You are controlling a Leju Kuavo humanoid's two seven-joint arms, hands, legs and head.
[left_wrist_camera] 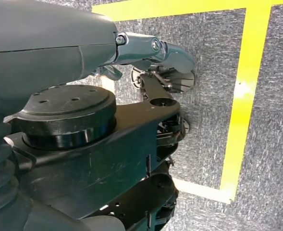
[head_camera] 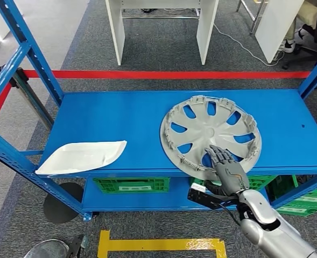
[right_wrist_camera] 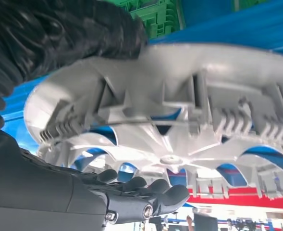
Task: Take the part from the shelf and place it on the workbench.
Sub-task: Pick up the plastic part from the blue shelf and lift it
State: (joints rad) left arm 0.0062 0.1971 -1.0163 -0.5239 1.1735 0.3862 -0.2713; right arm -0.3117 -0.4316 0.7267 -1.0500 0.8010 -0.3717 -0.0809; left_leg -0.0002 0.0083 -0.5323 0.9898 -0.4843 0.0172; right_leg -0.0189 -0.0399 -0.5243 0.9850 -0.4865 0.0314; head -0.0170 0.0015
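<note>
The part is a grey wheel cover (head_camera: 210, 134) lying inner face up on the blue shelf (head_camera: 107, 118), right of centre, its near rim hanging over the front edge. My right hand (head_camera: 225, 164) reaches over that near rim with fingers (right_wrist_camera: 147, 185) stretched straight across the spokes toward the hub. The thumb side lies under the rim (right_wrist_camera: 96, 96), which passes between thumb and fingers; no firm grip shows. My left hand (left_wrist_camera: 53, 43) hangs low beside my body over the carpet, a finger stretched out.
A white flat sheet (head_camera: 83, 156) lies on the shelf's left front. Green crates (head_camera: 128, 184) sit on the level below. Blue uprights (head_camera: 22, 48) frame both ends. Yellow floor tape (head_camera: 160, 246) marks the carpet near me; red tape (head_camera: 148, 74) and white table legs (head_camera: 115, 32) lie beyond.
</note>
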